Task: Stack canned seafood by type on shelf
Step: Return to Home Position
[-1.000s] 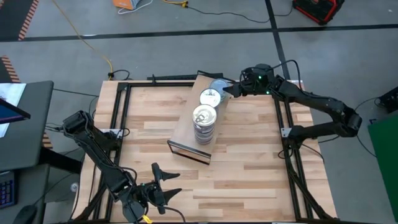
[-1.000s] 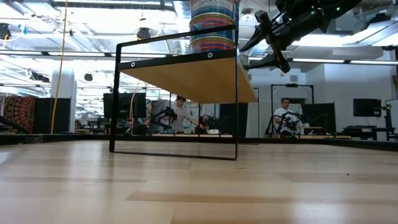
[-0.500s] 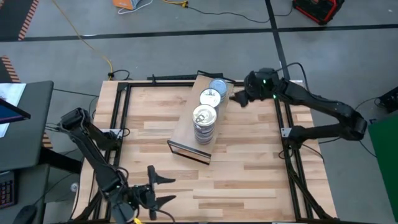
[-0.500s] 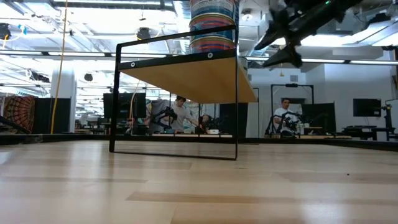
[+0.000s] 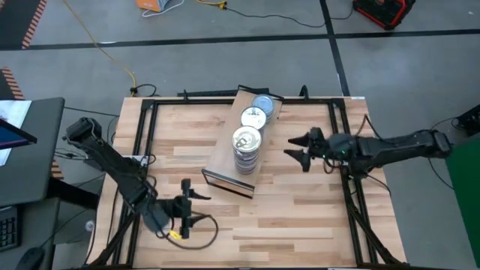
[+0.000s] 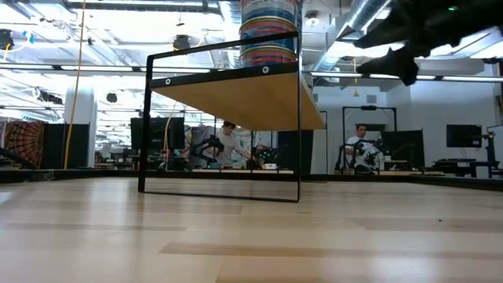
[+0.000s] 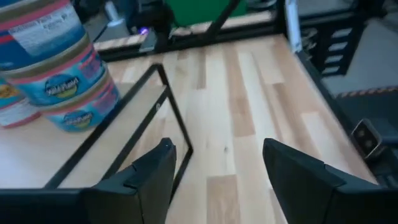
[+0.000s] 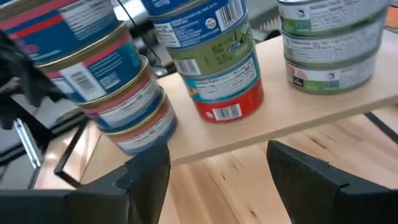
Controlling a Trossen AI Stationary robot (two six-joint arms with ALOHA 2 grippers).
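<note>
The shelf (image 5: 223,156) stands raised on a black wire frame (image 6: 224,118) in the middle of the table. Three stacks of canned seafood rest on it: a tall near stack (image 5: 247,145), a middle one (image 5: 255,117) and a far one with a blue-grey top (image 5: 263,103). My right gripper (image 5: 296,148) hovers open to the right of the shelf, facing the stacks (image 8: 217,68). My left gripper (image 5: 189,208) is open near the table's front left, pointing at the shelf's near end (image 7: 37,155) and its cans (image 7: 59,68). Both grippers have nothing between their fingers.
Black frame rails (image 5: 148,135) (image 5: 349,187) run along the table's left and right sides. Bare slatted tabletop (image 5: 300,210) lies in front of and to the right of the shelf. Beyond the table, people (image 6: 361,145) sit in the room.
My right gripper has drawn back from the far stack at the shelf's far end. It swung toward the table's near and right side, sank a little and rolled. My left gripper has shifted from the front edge toward the shelf. The cans have stayed put.
</note>
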